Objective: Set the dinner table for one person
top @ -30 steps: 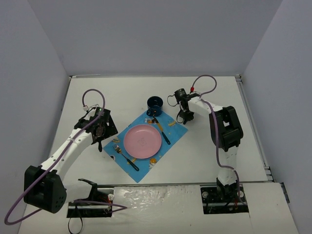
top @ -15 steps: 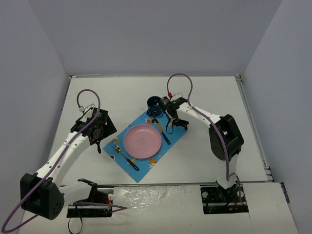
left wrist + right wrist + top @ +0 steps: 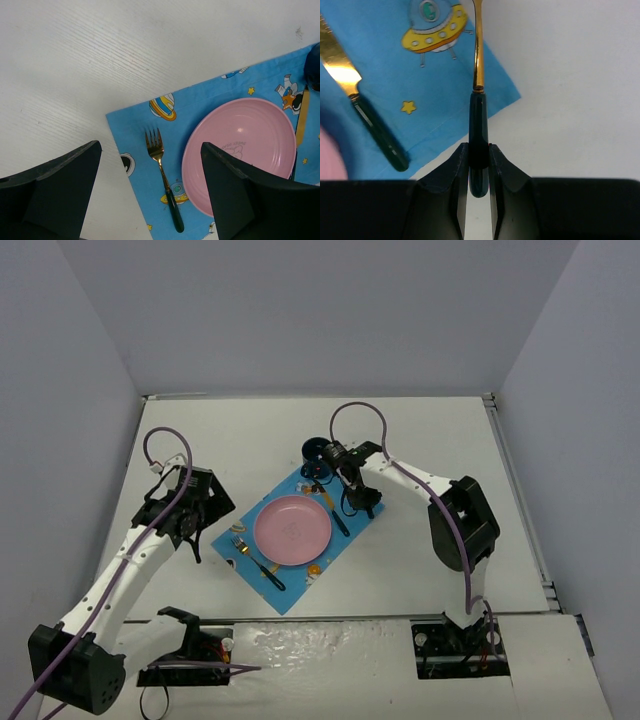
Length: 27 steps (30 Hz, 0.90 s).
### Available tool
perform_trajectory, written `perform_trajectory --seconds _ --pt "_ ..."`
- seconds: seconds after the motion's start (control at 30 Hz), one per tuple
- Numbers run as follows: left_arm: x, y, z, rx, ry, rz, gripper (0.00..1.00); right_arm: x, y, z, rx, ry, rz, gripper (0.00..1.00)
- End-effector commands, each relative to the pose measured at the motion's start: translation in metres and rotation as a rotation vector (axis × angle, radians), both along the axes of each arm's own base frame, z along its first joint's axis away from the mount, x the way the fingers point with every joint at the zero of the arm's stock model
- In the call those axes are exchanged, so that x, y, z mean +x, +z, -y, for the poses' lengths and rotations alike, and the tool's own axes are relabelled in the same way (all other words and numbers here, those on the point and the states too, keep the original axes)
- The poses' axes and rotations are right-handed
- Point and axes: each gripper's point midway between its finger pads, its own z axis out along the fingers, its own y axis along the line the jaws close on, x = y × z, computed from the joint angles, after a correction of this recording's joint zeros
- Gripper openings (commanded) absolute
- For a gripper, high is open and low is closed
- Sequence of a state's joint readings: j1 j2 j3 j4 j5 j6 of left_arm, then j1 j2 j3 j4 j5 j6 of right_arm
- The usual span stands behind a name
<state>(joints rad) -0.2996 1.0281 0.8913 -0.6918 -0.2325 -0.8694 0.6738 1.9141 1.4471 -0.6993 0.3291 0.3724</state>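
Note:
On the white dinner table [image 3: 250,430] lies a blue patterned mat [image 3: 345,488] with a pink plate [image 3: 292,530] on it. A fork [image 3: 258,560] rests left of the plate and a knife [image 3: 337,515] to its right. The right gripper [image 3: 350,496] hangs over the mat's right edge, shut [image 3: 478,150] on the dark green handle of a gold utensil [image 3: 478,75]; its head is out of frame. The knife [image 3: 367,120] lies just left of it. My left gripper [image 3: 195,515] stands open [image 3: 150,146] above the bare table left of the mat, with the fork [image 3: 162,175] and plate [image 3: 240,145] to its right.
A dark blue cup [image 3: 318,452] stands at the mat's far corner, close to the right arm's wrist. Grey walls close in the table on three sides. Metal rails run along the table's edges [image 3: 545,570].
The right gripper has shifted slightly left with its utensil, staying by the mat's right edge. The left gripper has risen a little, still left of the mat.

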Motion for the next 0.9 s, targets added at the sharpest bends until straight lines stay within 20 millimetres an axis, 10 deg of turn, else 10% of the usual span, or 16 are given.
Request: perform_trajectory --seconds 0.0,0.37,0.87 --pt "0.010 0.010 0.000 -0.015 0.018 0.041 0.78 -0.004 0.011 -0.037 0.151 0.131 -0.035 0.00" --pt "0.008 0.010 -0.005 0.011 0.029 0.031 0.78 -0.015 0.006 -0.079 0.346 0.224 -0.132 0.00" --pt "0.008 0.007 -0.007 0.027 0.034 0.017 0.78 -0.002 -0.012 -0.060 0.223 0.199 -0.099 0.00"
